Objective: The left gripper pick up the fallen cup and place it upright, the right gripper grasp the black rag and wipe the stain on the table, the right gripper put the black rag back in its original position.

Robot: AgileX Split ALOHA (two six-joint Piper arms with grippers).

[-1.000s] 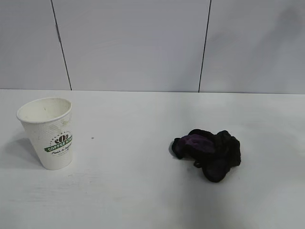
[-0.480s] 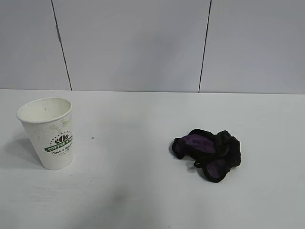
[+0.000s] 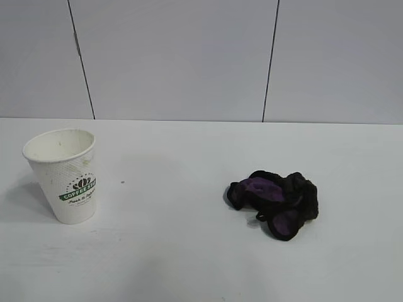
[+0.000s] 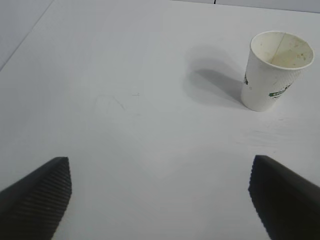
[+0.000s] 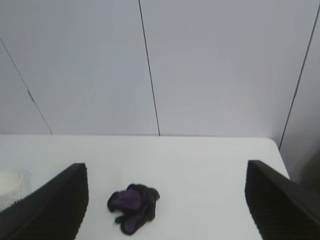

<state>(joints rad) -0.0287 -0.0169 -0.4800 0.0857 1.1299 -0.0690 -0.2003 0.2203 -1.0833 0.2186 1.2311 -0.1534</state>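
Note:
The white paper cup [image 3: 63,176] with its green COFFEE logo stands upright at the table's [image 3: 182,251] left. In the left wrist view the cup [image 4: 274,72] is empty and stands far ahead of my left gripper [image 4: 160,200], which is open over bare tabletop. The black rag [image 3: 274,202], bunched with purple patches showing, lies right of centre. My right gripper [image 5: 165,205] is open, raised and well back from the rag [image 5: 133,208]. Neither gripper appears in the exterior view. No brown stain shows on the table.
A tiny dark speck [image 3: 122,182] marks the table right of the cup. A grey panelled wall [image 3: 176,56] closes the far edge. The table's right edge [image 5: 280,160] and the cup's rim [image 5: 9,184] show in the right wrist view.
A faint shadow over the rag and the table's right side has faded. The cup and the rag have not moved.

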